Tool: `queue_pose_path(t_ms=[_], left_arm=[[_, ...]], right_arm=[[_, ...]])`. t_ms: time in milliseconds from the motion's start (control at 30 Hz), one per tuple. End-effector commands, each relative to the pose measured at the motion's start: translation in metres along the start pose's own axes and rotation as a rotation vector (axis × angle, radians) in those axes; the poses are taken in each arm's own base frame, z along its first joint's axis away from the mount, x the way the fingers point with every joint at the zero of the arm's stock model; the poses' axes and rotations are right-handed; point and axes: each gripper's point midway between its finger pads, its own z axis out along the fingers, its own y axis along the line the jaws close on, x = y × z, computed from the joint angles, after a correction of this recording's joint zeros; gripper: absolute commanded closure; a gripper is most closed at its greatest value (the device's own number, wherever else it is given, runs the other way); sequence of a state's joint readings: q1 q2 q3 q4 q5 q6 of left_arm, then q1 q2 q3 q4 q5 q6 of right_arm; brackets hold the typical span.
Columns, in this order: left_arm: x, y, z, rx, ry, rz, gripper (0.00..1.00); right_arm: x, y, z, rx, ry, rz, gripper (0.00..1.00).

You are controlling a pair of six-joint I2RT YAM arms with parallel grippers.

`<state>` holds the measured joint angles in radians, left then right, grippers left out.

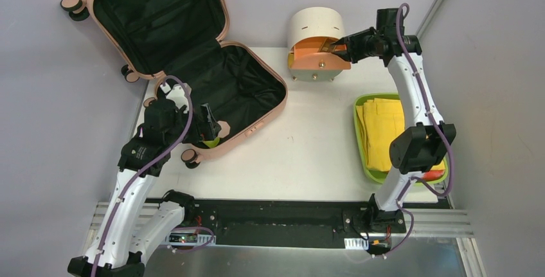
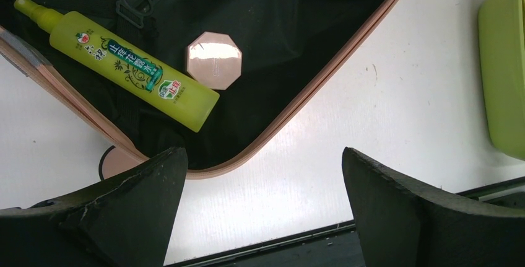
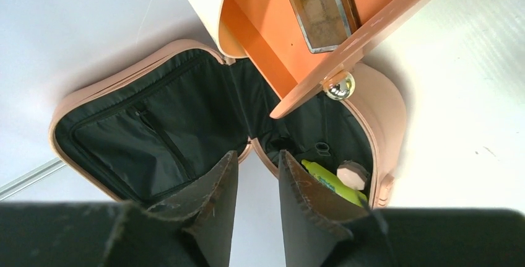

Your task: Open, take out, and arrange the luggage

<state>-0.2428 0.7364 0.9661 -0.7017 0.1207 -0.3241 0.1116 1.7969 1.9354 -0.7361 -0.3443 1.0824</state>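
Robotics lab test bench, by every sign. Plain white table [image 1: 308, 155] boxed in by blank pale walls [image 1: 38, 110]. Two white robot arms [image 1: 128, 187] bolted to a metal rail [image 1: 443, 222] at the near edge. Purple cables [image 1: 177, 132] and bare circuit boards [image 1: 186, 237] (one at each base) in plain sight.

Bright light, tabletop [image 2: 272, 180] glare

Luggage [image 1: 239, 85]: peach-pink shell, black lining.
Ahead of the left gripper [image 2: 263, 155], inside the lining: bottle [image 2: 124, 69], lime-yellow with a green-and-white label; octagonal case [image 2: 214, 60], glossy rose-pink.
Ahead of the right gripper [image 3: 257, 155]: drawer [image 3: 260, 25], orange, knob [image 3: 339, 85] shiny gold; drawer unit [image 1: 315, 26], cream.
Tray [image 1: 357, 123]: lime-green; cloth [image 1: 380, 132] in it, yellow.
Table [image 1: 308, 148]: white.
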Motion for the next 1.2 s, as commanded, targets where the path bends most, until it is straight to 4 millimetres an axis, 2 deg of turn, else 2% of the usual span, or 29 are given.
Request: queue_pose_path(t_ms=[0,100,233,367,433,633,833,1167], left_arm=[[0.004,0.0,-0.002,0.006,0.005,0.014,0.01],[0.008,0.0,0.0,0.008,0.016,0.007,0.01],[0.01,0.0,0.001,0.01,0.023,0.005,0.01],[0.011,0.004,0.003,-0.013,0.026,0.002,0.01],[0.012,0.007,0.006,-0.025,0.038,0.006,0.01],[0.018,0.014,0.012,-0.058,0.056,0.01,0.01],[0.018,0.019,0.012,-0.085,0.048,0.015,0.01],[0.009,0.017,0.01,-0.087,0.032,0.004,0.01]], right_arm=[[0.004,0.005,-0.019,-0.001,-0.042,-0.113,0.68],[0.009,-0.013,-0.023,0.045,-0.093,-0.195,0.71],[0.017,-0.034,-0.019,0.054,-0.166,-0.319,0.79],[0.007,-0.041,-0.004,0.026,-0.246,-0.399,0.82],[-0.007,-0.043,0.007,0.04,-0.302,-0.437,0.83],[-0.021,-0.035,0.029,-0.005,-0.357,-0.489,0.81],[-0.035,-0.019,0.034,-0.078,-0.447,-0.514,0.81],[-0.044,0.008,0.05,-0.172,-0.486,-0.559,0.81]])
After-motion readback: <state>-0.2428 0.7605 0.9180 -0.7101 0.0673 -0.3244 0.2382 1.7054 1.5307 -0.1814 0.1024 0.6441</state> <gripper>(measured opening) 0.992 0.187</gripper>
